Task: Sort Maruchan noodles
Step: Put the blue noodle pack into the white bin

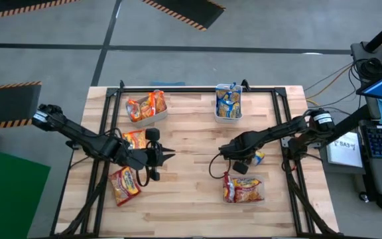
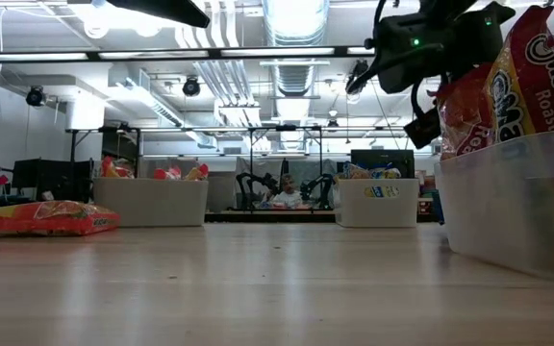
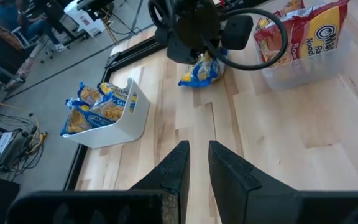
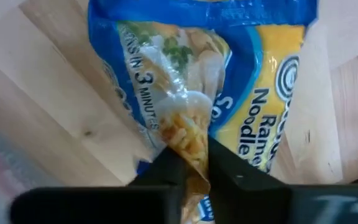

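My right gripper (image 1: 253, 155) is shut on a blue-and-yellow noodle packet (image 1: 260, 157) right of the table's middle. The packet also shows in the right wrist view (image 4: 229, 81) and in the left wrist view (image 3: 201, 70), under the gripper. My left gripper (image 1: 170, 157) waits left of the middle, empty, its fingers together (image 3: 197, 152). An orange packet (image 1: 134, 138) and a red packet (image 1: 125, 184) lie flat on the table beside the left arm. My right gripper pinches a bunched fold of the blue-and-yellow packet's wrapper (image 4: 188, 134) between its two fingers. The fingers come from above, pointing down. The packet spreads out beyond the fingertips over the wood. I cannot tell whether it is clear of the table.
A white bin with orange packets (image 1: 148, 107) stands far left, and one with blue-and-yellow packets (image 1: 229, 103) far right. A clear bin with red packets (image 1: 244, 189) stands near right. Black frame rails (image 1: 111, 99) run along the table's sides. Bare wood lies between the arms.
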### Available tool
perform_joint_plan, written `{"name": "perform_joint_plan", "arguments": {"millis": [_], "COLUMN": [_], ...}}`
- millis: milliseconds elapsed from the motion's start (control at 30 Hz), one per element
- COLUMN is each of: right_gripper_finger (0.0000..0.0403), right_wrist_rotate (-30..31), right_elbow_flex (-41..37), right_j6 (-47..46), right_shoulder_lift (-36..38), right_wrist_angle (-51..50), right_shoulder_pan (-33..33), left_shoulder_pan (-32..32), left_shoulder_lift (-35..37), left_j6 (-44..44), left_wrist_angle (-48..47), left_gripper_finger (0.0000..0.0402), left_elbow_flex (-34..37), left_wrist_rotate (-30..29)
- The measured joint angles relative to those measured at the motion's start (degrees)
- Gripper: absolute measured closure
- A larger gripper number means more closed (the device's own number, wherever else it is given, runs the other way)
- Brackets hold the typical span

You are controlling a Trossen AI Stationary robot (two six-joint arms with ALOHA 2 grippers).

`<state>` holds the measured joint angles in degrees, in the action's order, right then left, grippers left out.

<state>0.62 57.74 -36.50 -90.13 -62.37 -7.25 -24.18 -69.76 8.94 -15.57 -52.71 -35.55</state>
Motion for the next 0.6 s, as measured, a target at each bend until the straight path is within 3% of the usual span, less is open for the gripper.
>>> {"name": "perform_joint_plan", "arguments": {"millis": [333,600], "right_gripper_finger": [0.0393,0.0394], "right_wrist_rotate": [-0.17,6.55], "right_elbow_flex": [2.41,7.75], "right_j6": [0.06,3.43], "right_shoulder_lift": [7.23,16.47], "right_wrist_angle": [-2.53,3.98], "right_shoulder_pan": [1.07,5.99], "left_shoulder_pan": [0.00,-0.01], "left_shoulder_lift": [0.00,0.00], "left_j6": [-0.01,0.15], "left_wrist_angle": [-0.09,-0.17], "left_gripper_finger": [0.0359,0.0359], "left_elbow_flex": [0.00,0.00], "left_wrist_rotate": [0.00,0.00]}}
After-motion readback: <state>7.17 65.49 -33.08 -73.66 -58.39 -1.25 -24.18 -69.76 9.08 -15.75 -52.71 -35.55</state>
